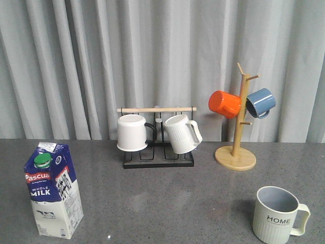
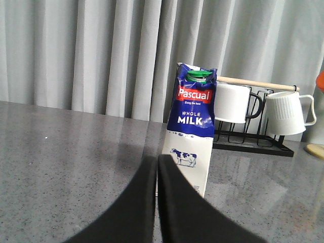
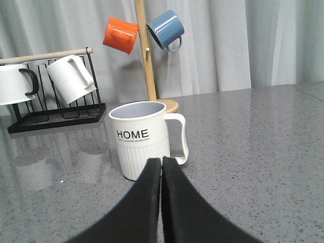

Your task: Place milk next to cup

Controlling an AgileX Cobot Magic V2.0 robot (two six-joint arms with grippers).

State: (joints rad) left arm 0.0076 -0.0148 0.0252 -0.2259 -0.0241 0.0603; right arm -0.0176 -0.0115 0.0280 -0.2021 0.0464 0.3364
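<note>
Grey speckled stone makes up the tabletop [image 1: 162, 198], faintly glossy, with soft reflections of the things standing on it, and pale grey curtains [image 1: 76, 66] hang in folds along its far edge, closing off the room behind. The milk [image 1: 52, 189] stands upright near the front left corner, its green cap up and its "WHOLE MILK" face turned toward the front. The cup [image 1: 277, 215] sits upright near the front right corner, well apart from the milk, its "HOME" lettering facing front and its handle pointing toward the right edge. Toward the far edge, about the middle, a black wire rack [image 1: 158, 158] with a wooden bar carries a smooth white mug [image 1: 131, 132] with a black handle and a ribbed white mug [image 1: 180, 133], both hung tilted. To the right of it a wooden mug tree [image 1: 236, 147] holds an orange mug [image 1: 224, 104] and a blue mug [image 1: 260, 102]. In the left wrist view the left tool [image 2: 157, 167] has its two black fingers pressed together, holding nothing, just in front of the carton. In the right wrist view the right tool [image 3: 161, 167] is likewise pressed together and empty, close in front of the cup.
</note>
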